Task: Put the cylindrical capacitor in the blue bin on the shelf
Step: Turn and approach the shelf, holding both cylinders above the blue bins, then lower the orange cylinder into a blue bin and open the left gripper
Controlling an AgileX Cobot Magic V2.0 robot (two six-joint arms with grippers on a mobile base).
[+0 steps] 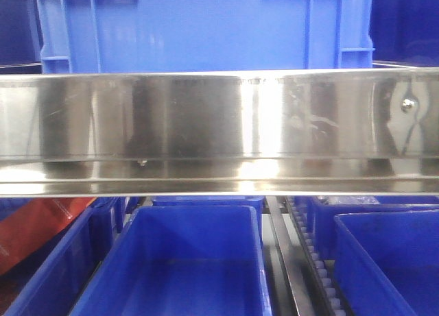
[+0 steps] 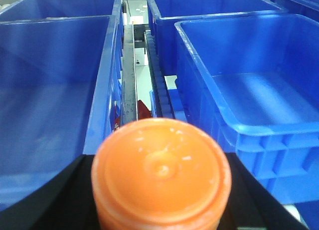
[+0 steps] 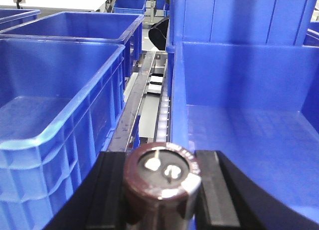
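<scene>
In the right wrist view a brown cylindrical capacitor (image 3: 162, 172) with two metal terminals on its top stands upright, and my right gripper (image 3: 162, 166) is shut on it with black pads (image 3: 113, 185) on both sides. It hangs over the gap between a blue bin (image 3: 60, 125) on the left and a blue bin (image 3: 239, 75) on the right. My left gripper (image 2: 161, 171) is shut on an orange cylinder (image 2: 161, 165) above the roller track (image 2: 159, 85) between two blue bins. The shelf's shiny steel rail (image 1: 206, 117) crosses the front view; neither gripper shows there.
A large blue crate (image 1: 206, 28) stands on the shelf level above the rail. Blue bins (image 1: 171, 261) fill the level below, split by a white roller track (image 1: 322, 275). A red object (image 1: 34, 227) lies at the lower left. A screw head (image 1: 408, 105) sits on the rail.
</scene>
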